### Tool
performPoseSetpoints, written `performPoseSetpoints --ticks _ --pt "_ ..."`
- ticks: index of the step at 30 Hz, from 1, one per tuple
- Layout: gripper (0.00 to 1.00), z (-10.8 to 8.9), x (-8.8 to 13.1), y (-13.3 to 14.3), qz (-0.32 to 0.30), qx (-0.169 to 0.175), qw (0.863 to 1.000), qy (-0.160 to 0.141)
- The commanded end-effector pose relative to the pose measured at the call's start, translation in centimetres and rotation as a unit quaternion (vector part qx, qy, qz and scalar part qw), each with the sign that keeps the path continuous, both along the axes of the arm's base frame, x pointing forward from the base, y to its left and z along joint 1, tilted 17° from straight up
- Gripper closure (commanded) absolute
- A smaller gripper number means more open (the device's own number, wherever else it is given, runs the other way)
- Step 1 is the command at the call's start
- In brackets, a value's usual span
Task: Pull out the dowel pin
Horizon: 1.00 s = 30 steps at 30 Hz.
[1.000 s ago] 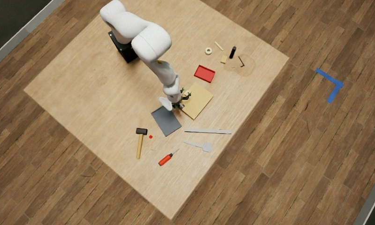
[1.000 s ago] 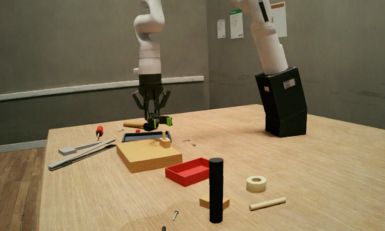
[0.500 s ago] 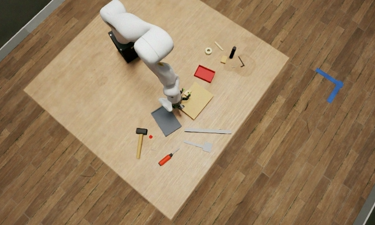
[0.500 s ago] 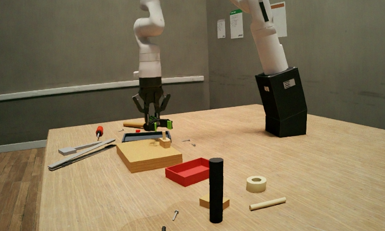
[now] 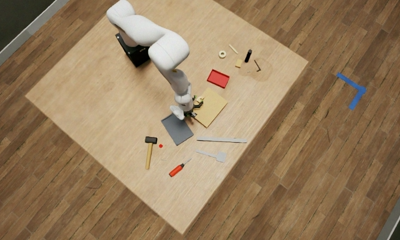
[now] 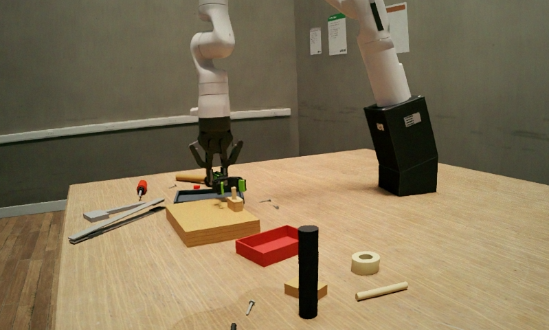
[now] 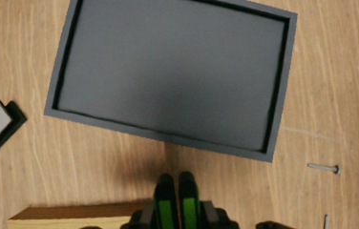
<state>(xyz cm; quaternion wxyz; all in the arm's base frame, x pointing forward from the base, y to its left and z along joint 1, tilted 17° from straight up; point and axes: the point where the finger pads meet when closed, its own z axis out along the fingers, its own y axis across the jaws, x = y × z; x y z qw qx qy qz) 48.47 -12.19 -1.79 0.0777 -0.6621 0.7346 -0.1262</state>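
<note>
Over by the red tray (image 5: 218,79) (image 6: 264,250), a black cylinder (image 5: 248,56) (image 6: 308,271) stands upright nearby! The cream ring (image 5: 219,54) (image 6: 354,265) sits near that same tray, and well apart from it lie the red-handled screwdriver (image 5: 176,170) (image 6: 141,187) and the mallet (image 5: 148,155) (image 6: 189,177).

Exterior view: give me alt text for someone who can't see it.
A robot gripper holds a black-and-green spring clamp near a small wooden block with an upright dowel pin, on a thick wooden board. Nearer the camera are a red tray and an upright black cylinder.
</note>
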Motion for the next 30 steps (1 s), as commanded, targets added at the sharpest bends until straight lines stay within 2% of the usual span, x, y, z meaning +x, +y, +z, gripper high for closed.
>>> performPoseSetpoints --ticks 1,30 --pt "0.68 -0.5 0.4 0.2 0.001 0.0 1.0 -0.002" --pt "0.68 -2.7 0.9 0.0 0.001 0.0 1.0 -0.002"
